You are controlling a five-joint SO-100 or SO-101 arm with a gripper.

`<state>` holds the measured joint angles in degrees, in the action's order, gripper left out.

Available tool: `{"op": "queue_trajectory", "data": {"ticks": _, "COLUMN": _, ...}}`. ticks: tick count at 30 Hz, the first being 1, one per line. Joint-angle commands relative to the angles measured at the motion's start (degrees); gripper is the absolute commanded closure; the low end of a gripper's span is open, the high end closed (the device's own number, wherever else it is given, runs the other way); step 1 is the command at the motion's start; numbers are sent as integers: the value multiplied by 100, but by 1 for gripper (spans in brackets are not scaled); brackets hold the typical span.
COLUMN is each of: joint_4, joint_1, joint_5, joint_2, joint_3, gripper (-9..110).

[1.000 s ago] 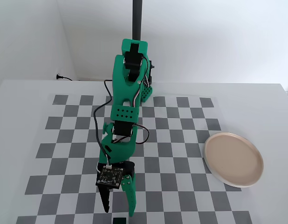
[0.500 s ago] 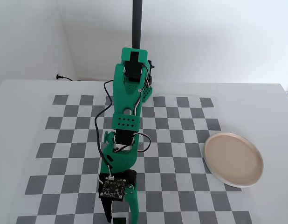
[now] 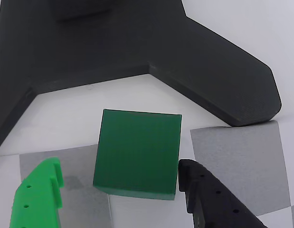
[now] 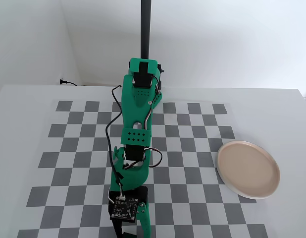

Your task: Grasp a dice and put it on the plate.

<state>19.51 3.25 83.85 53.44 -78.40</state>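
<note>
Wrist view: I am holding my gripper (image 3: 119, 183) wide around the smooth, square dice (image 3: 137, 154), only its black finger touching, arm reaching low over the checkered surface (image 3: 242, 156).

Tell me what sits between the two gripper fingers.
In the wrist view, the dice sits between the green finger and the black finger, on the checkerboard; only the black one visibly touches it.
</note>
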Motion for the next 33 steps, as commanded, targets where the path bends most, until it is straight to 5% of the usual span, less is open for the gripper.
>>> {"op": "queue_trajectory", "data": {"ticks": 1, "joint_4": 9, "joint_1": -62, "joint_5": -53, "joint_2": 176, "joint_3": 606, "gripper": 81}}
{"op": "queue_trajectory", "data": {"ticks": 12, "joint_4": 44, "joint_1": -18, "joint_5": -97, "joint_2": -158, "joint_3": 905, "gripper": 83}}
{"op": "queue_trajectory", "data": {"ticks": 22, "joint_4": 18, "joint_1": 35, "joint_5": -79, "joint_2": -202, "joint_3": 914, "gripper": 105}}
{"op": "queue_trajectory", "data": {"ticks": 33, "joint_4": 141, "joint_1": -44, "joint_5": -26, "joint_2": 387, "joint_3": 914, "gripper": 106}}
